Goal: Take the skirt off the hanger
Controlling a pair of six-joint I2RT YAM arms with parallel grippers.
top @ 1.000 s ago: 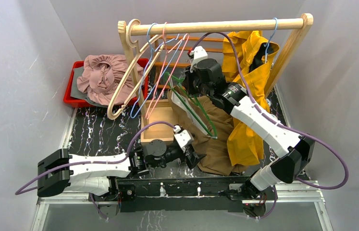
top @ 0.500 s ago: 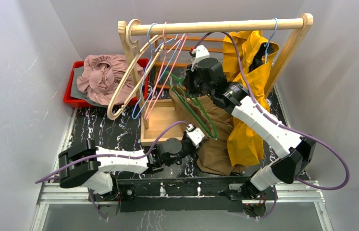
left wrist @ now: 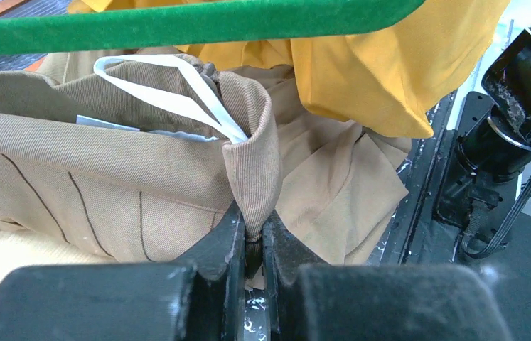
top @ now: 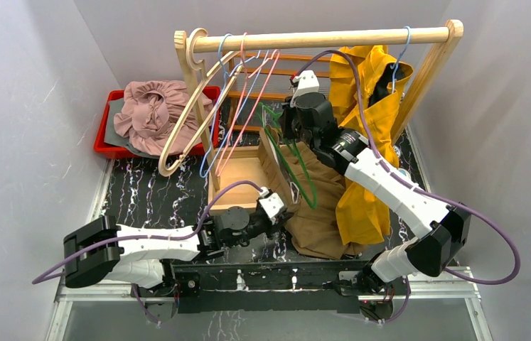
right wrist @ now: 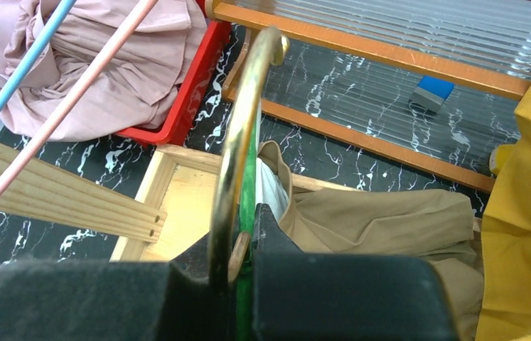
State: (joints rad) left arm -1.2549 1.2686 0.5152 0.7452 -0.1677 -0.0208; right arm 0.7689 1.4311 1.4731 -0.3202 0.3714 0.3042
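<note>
The tan skirt [top: 315, 206] hangs from a green hanger [top: 292, 160] down onto the table in front of the rack. My left gripper [top: 285, 210] is shut on a fold of the skirt's waistband [left wrist: 251, 167], beside its white loop [left wrist: 170, 96]. The hanger's green bar [left wrist: 177, 25] crosses above. My right gripper [top: 283, 122] is shut on the green hanger [right wrist: 247, 199] at the base of its brass hook [right wrist: 237, 121], holding it up below the rail. The skirt [right wrist: 383, 220] spreads below it.
A wooden rack [top: 319, 39] carries several empty hangers [top: 230, 106] at left and a yellow garment [top: 369, 135] at right. A red bin [top: 106, 145] with pink cloth [top: 152, 110] sits back left. A wooden tray [top: 237, 177] lies under the rack.
My left gripper has moved down slightly at the skirt's edge and closed on the waistband. The right arm with the green hanger has shifted slightly right.
</note>
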